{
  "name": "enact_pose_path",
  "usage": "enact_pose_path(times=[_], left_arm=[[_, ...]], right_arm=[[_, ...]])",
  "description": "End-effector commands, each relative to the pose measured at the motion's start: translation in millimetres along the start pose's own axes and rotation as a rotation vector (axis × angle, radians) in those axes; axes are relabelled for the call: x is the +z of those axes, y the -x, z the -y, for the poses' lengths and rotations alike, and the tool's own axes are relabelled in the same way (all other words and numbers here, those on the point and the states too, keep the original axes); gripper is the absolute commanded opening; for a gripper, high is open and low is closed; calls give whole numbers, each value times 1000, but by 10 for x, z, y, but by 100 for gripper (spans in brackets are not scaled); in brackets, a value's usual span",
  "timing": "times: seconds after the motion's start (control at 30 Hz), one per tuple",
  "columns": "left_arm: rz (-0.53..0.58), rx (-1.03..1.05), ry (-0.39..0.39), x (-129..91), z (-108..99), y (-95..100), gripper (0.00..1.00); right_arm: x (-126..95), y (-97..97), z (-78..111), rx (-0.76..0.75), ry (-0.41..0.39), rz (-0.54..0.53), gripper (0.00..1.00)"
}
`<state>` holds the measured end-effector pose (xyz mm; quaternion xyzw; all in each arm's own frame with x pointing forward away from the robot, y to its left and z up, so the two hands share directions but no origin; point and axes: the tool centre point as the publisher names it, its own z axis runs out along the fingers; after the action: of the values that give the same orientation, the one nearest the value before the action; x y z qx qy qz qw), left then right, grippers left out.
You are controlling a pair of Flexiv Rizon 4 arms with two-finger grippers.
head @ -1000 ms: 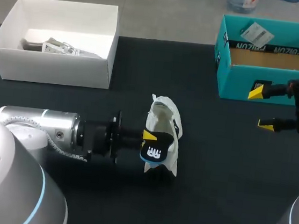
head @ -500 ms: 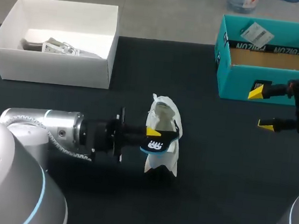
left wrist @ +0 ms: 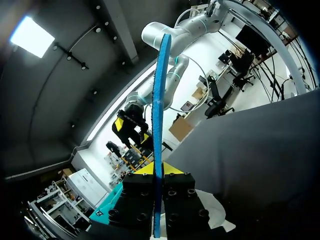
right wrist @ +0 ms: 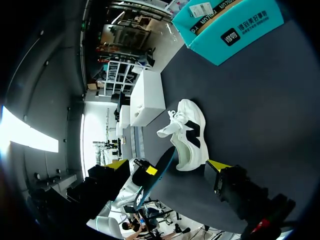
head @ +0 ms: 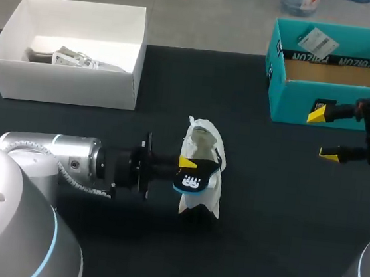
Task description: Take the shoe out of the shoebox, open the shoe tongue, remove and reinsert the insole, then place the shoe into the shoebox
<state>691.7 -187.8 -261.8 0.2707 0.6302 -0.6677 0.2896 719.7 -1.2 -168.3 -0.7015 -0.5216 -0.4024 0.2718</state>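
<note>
The left gripper (head: 190,168) is clamped on the insole (head: 192,181). The left wrist view shows the insole only as a thin blue edge pinched between the 2 fingers, and it hangs across the white shoe (head: 204,141) near the middle of the black table (head: 276,216), hiding part of it. The right gripper (head: 324,133) hovers just in front of the teal shoebox (head: 329,105) with its fingers spread wide on nothing, its arm cut off at the view's edge. The white box (head: 71,85) well to the left holds something pale that is hard to make out.
</note>
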Motion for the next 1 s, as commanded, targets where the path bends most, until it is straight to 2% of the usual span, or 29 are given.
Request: enact_pose_path(times=[0.03, 0.23, 0.43, 0.8, 1.0], left_arm=[[2, -2, 11, 13, -120, 15, 0], [-7, -31, 24, 8, -245, -54, 0], [-10, -49, 34, 3, -246, -94, 0], [4, -70, 8, -31, 214, 139, 0], [-6, -68, -12, 50, 336, 102, 0]], right_arm=[[7, -2, 8, 2, 1, 3, 100], [7, -2, 8, 2, 1, 3, 100], [7, -2, 8, 2, 1, 3, 100], [7, -2, 8, 2, 1, 3, 100], [7, -2, 8, 2, 1, 3, 100]])
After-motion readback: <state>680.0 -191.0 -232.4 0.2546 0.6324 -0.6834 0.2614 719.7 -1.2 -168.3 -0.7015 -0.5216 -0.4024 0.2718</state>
